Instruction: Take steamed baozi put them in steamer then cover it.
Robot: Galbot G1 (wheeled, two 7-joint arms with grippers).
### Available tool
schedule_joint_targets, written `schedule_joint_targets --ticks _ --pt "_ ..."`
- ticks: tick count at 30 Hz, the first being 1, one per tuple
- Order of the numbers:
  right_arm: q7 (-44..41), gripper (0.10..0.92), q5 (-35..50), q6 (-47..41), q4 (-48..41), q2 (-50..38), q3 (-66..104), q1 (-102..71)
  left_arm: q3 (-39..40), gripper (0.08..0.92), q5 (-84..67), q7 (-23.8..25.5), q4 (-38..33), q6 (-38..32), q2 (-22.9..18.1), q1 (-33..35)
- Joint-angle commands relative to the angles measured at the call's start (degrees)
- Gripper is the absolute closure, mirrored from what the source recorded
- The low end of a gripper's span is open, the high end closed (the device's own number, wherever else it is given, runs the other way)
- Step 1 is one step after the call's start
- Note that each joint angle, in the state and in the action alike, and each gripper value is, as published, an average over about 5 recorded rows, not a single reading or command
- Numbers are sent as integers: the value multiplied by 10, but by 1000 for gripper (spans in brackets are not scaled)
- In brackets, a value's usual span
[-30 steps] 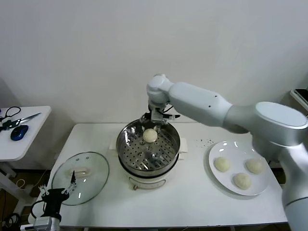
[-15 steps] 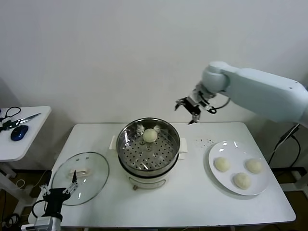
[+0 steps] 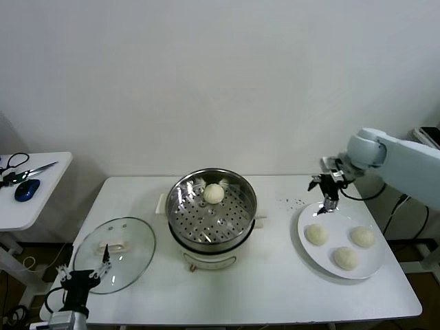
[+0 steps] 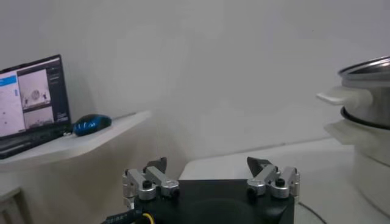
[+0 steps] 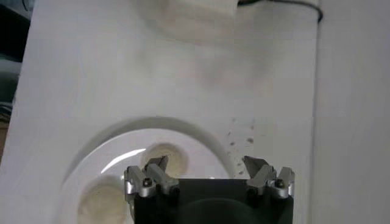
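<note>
The steel steamer (image 3: 213, 210) stands mid-table with one baozi (image 3: 214, 193) at the back of its perforated tray. Three more baozi (image 3: 317, 235) (image 3: 363, 236) (image 3: 346, 258) lie on a white plate (image 3: 307, 213) at the right. My right gripper (image 3: 326, 189) is open and empty, above the plate's far left rim; its wrist view shows two baozi (image 5: 169, 158) (image 5: 100, 201) below it. The glass cover (image 3: 114, 245) with its white handle lies flat on the table at the left. My left gripper (image 3: 86, 271) is open, parked low by the cover's near edge. The steamer's side shows in the left wrist view (image 4: 365, 91).
A white side table (image 3: 34, 199) at the far left holds scissors (image 3: 31, 170) and a blue mouse (image 3: 27, 189). Dark specks (image 3: 292, 202) mark the table between steamer and plate. A white wall stands behind.
My right arm has swung from over the steamer to the right and down to the plate's far rim, empty. The baozi stays in the steamer. The left arm has not moved.
</note>
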Motion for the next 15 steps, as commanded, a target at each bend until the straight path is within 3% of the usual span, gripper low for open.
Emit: schedule_joint_targets --ticks 1,15 --pt "-8 203 -53 -4 -77 8 112 -153 -1 177 2 0 1 1 -1 1" --pt "-8 203 -76 21 -134 62 119 -170 -2 177 7 -1 6 0 -6 4"
